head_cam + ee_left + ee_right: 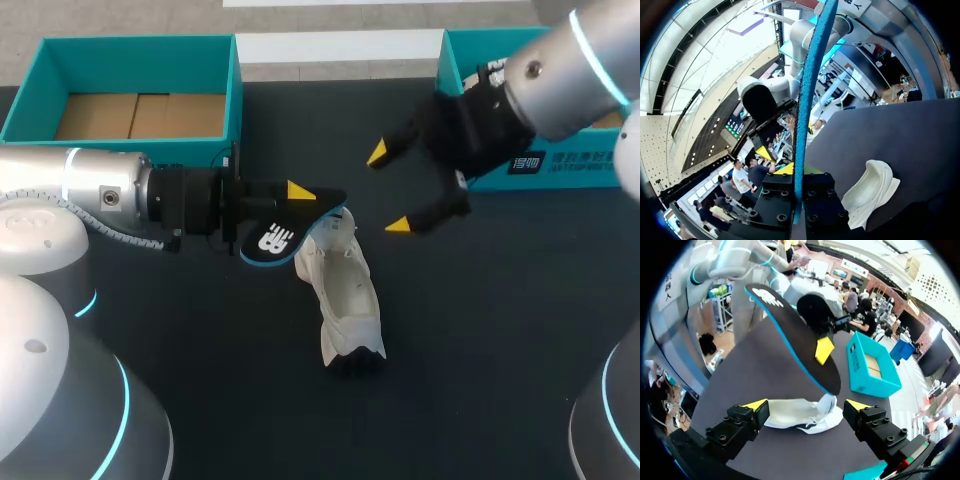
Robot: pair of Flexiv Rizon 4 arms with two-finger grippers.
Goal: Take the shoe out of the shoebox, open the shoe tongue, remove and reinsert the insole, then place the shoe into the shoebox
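White shoe (345,295) lying on dark table (480,340), black blue-edged insole (278,235) clamped in left gripper (297,200) over one end of shoe, right gripper (390,188) spread wide, nothing held, teal shoebox (236,95) set behind.

My right claw (807,405) is wide open. The white shoe (790,418) lies on the dark table (752,372) just ahead, between its fingers. Past it, the left claw (824,351) holds the black insole (790,332) up — a teal box (872,367) sits farther off.
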